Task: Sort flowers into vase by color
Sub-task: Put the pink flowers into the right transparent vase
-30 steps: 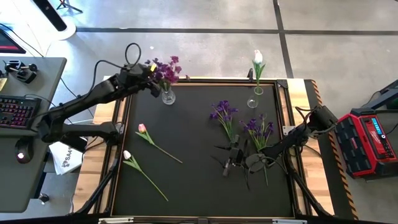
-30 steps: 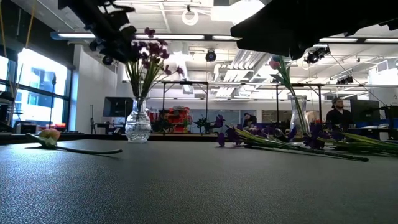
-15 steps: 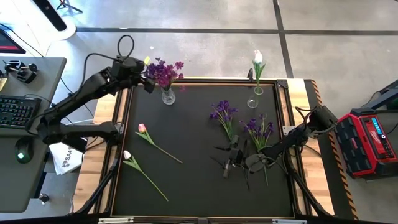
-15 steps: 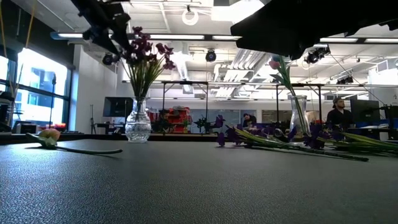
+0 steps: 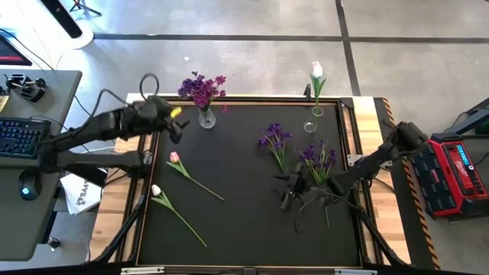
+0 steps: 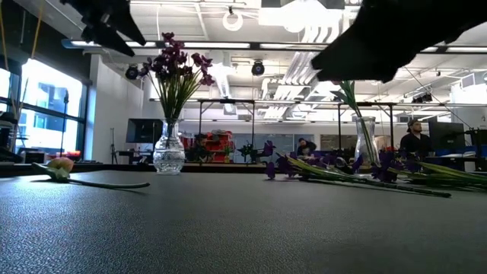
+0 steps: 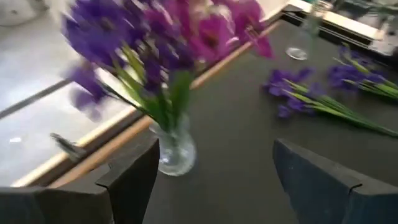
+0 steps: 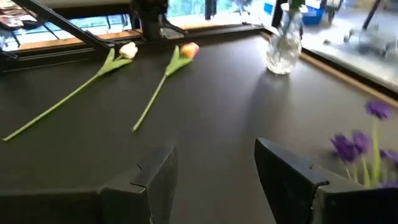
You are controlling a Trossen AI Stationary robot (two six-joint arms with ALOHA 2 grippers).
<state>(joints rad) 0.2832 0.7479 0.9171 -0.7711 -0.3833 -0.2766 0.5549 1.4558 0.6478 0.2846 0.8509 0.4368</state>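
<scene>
A clear vase (image 5: 206,118) at the far left holds purple flowers (image 5: 202,88) by their stems; it also shows in the low view as the vase (image 6: 169,155). My left gripper (image 5: 176,127) is open, just left of and nearer than this vase (image 7: 175,151). Another vase (image 5: 311,123) holds a white tulip (image 5: 316,72). Two purple bunches (image 5: 276,142) (image 5: 319,160) lie flat on the mat. A pink tulip (image 5: 175,158) and a white tulip (image 5: 156,190) lie at the left. My right gripper (image 5: 291,192) is open by the bunches' stem ends.
The black mat has a raised frame (image 5: 252,99) on a wooden table. A desk with a keyboard (image 5: 19,136) stands to the left, and a red case (image 5: 451,172) to the right. Bare mat (image 5: 237,221) lies between the tulips and the purple bunches.
My left gripper has drawn away from the purple flowers in the vase, toward the table's near and left edges. The flowers stay upright in the vase and have spread a little. My right gripper has shifted slightly toward the far edge.
</scene>
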